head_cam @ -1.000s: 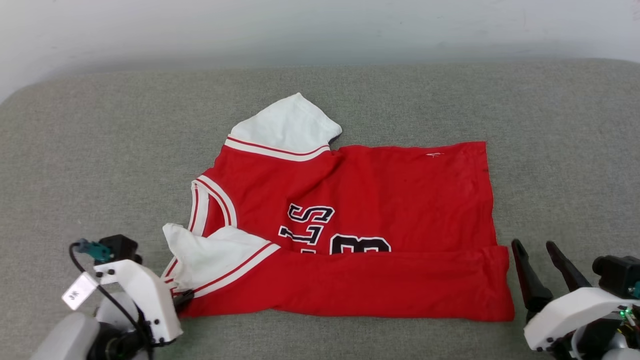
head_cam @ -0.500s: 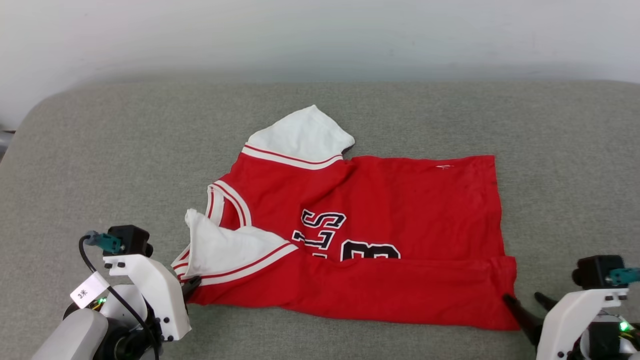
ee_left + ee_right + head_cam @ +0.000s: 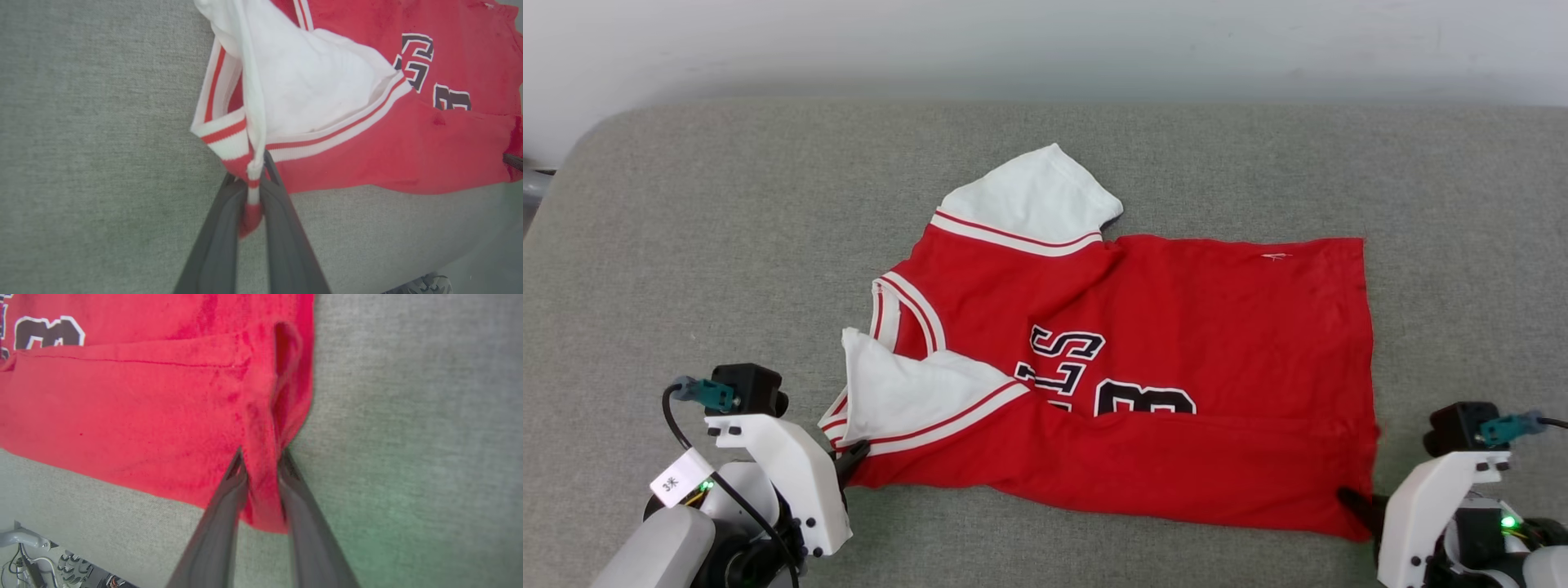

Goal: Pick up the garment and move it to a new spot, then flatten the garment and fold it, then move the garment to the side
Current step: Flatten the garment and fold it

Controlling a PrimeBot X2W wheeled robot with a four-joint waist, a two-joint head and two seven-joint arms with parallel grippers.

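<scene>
Your left end effector (image 3: 250, 173) is clamped on the near-left sleeve trim and your right end effector (image 3: 261, 455) on the near-right hem of the jersey (image 3: 1192, 318), which lies mid-cushion (image 3: 686, 245), so you seem mid-fold: lift both corners evenly, carry them far.

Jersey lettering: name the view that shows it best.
The head view: the lettering sits near mid-frame, though a fold of the jersey hides its lower part. The left wrist view catches it small at the upper right; the right wrist view shows one character at the top-left corner.
</scene>
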